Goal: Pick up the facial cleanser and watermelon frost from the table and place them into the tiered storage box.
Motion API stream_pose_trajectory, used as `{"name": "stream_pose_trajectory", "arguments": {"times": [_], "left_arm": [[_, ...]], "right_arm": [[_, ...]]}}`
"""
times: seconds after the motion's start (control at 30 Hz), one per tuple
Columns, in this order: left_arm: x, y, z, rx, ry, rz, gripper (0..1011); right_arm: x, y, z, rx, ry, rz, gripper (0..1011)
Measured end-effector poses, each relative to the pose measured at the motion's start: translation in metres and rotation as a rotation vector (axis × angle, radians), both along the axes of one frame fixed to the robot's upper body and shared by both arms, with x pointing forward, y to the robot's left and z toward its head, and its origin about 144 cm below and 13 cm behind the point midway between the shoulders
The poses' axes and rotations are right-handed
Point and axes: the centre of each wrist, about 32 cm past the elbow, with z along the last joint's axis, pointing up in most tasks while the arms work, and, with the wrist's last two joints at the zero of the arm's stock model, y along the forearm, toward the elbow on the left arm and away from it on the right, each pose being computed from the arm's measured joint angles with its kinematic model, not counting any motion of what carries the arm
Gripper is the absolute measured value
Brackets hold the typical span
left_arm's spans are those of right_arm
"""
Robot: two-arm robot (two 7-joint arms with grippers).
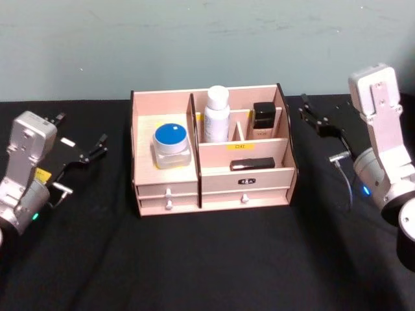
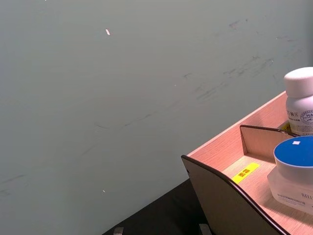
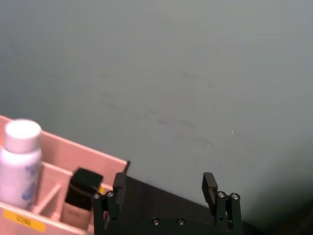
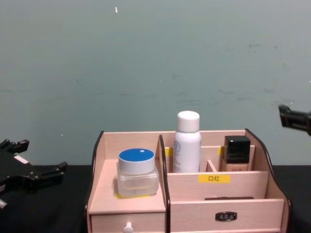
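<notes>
The tiered storage box stands at the table's middle, both drawers shut. A clear jar with a blue lid sits on its left shelf, also in the chest view and left wrist view. A white bottle stands upright in a back compartment. I cannot tell which is the facial cleanser and which the watermelon frost. My left gripper hovers open and empty left of the box. My right gripper is open and empty to the right of the box.
A black-capped bottle stands in the back right compartment, and a black stick lies in the front tier. The black table stretches in front of the box. A grey-green wall rises close behind.
</notes>
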Motion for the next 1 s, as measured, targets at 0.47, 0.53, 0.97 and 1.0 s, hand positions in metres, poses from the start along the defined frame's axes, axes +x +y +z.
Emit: {"name": "stream_pose_trajectory", "arguments": {"times": [0.47, 0.53, 0.97, 1.0], "left_arm": [[0.000, 0.000, 0.000, 0.000, 0.000, 0.000, 1001], [0.000, 0.000, 0.000, 0.000, 0.000, 0.000, 1001], [0.000, 0.000, 0.000, 0.000, 0.000, 0.000, 1001], [0.000, 0.000, 0.000, 0.000, 0.000, 0.000, 1001]], "right_arm": [[0.001, -0.014, -0.040, -0.021, 0.106, -0.050, 1000], [0.001, -0.014, -0.046, -0.028, 0.123, -0.053, 1000], [0.002, -0.014, -0.054, -0.040, 0.159, -0.048, 1000], [0.002, -0.014, -0.054, -0.040, 0.159, -0.048, 1000]]}}
